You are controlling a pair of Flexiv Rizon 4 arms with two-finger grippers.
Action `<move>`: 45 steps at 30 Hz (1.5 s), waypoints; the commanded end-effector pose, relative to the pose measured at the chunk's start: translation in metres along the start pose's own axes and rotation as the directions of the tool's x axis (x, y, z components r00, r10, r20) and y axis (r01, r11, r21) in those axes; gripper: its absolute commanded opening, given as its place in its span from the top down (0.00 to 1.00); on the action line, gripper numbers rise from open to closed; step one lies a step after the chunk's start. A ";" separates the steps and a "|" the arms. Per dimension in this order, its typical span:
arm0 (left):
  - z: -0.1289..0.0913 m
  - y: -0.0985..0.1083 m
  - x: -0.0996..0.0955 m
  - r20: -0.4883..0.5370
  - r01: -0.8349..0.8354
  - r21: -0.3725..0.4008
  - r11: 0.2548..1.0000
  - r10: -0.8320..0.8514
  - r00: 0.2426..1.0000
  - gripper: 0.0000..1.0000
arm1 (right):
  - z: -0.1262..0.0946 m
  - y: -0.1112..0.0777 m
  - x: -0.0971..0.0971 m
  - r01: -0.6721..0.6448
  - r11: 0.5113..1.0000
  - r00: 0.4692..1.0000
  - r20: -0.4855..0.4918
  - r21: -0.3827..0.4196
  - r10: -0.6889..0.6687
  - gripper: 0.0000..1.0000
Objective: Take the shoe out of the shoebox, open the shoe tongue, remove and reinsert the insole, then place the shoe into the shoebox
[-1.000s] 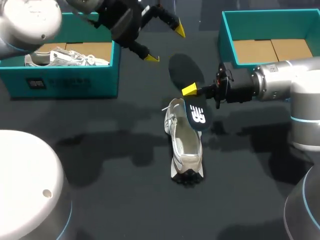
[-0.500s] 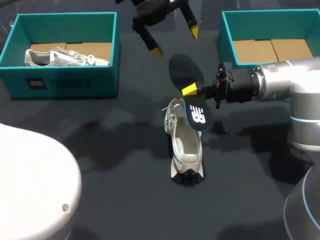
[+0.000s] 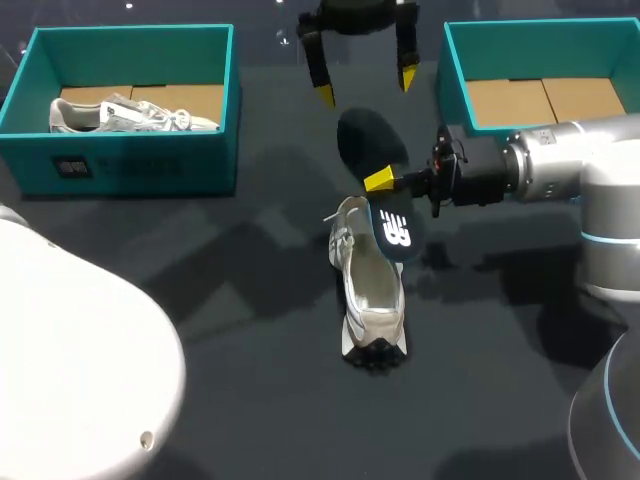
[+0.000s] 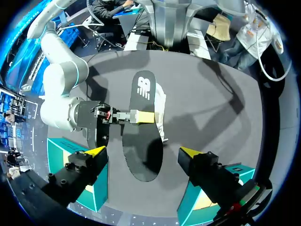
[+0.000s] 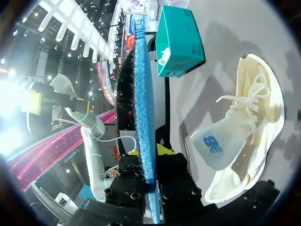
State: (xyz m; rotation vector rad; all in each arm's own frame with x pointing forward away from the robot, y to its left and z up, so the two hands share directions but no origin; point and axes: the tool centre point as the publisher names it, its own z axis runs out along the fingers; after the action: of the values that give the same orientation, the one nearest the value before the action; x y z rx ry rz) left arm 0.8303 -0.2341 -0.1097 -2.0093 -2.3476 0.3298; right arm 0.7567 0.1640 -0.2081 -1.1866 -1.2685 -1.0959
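A silver-white shoe (image 3: 368, 300) lies on the dark table, heel toward the front edge. Over its toe end my right gripper (image 3: 385, 185) is shut on the dark insole (image 3: 375, 145), which stretches from the shoe's opening toward the back. In the right wrist view the insole (image 5: 143, 103) stands edge-on between the fingers, blue underside toward the shoe (image 5: 244, 141). My left gripper (image 3: 365, 85) hangs open above the insole's far end, touching nothing. In the left wrist view its gripper (image 4: 142, 151) straddles the insole (image 4: 142, 127) from above, with the shoe (image 4: 160, 106) beyond.
A teal shoebox (image 3: 130, 160) at the back left holds a second white shoe (image 3: 130, 115). Another teal shoebox (image 3: 455, 85) at the back right shows only its cardboard floor. A white link of my left arm (image 3: 70, 370) fills the front left corner.
My left gripper has swung right along the back of the table to above the insole's far end, staying open. The right gripper, insole and shoe have not moved.
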 end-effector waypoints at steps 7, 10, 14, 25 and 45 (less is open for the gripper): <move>0.003 -0.002 -0.011 -0.191 -0.003 -0.007 1.000 0.001 0.982 0.00 | 0.000 -0.001 0.000 -0.001 1.000 1.000 0.002 0.000 0.001 1.00; 0.003 -0.003 -0.012 -0.164 0.001 -0.016 1.000 -0.003 0.987 0.00 | 0.000 -0.001 0.000 -0.001 1.000 1.000 0.002 0.000 0.001 1.00; 0.003 -0.004 -0.010 -0.105 -0.011 -0.029 1.000 0.008 0.994 0.00 | 0.000 -0.001 0.000 -0.001 1.000 1.000 0.002 0.000 0.001 1.00; 0.000 0.001 0.014 0.246 -0.007 0.001 1.000 0.006 0.969 0.00 | 0.000 -0.001 0.000 -0.001 1.000 1.000 0.002 0.000 0.001 1.00; 0.024 0.004 0.060 0.796 -0.048 -0.023 0.999 0.047 0.603 0.00 | 0.000 -0.001 0.000 -0.001 1.000 1.000 0.002 0.000 0.001 1.00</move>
State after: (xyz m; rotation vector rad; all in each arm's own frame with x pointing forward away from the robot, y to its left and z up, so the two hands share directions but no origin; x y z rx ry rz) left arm 0.8243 -0.1886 -0.1323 -2.1420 -2.4512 0.6203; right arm 0.7569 0.1643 -0.2085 -1.1858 -1.2680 -1.0964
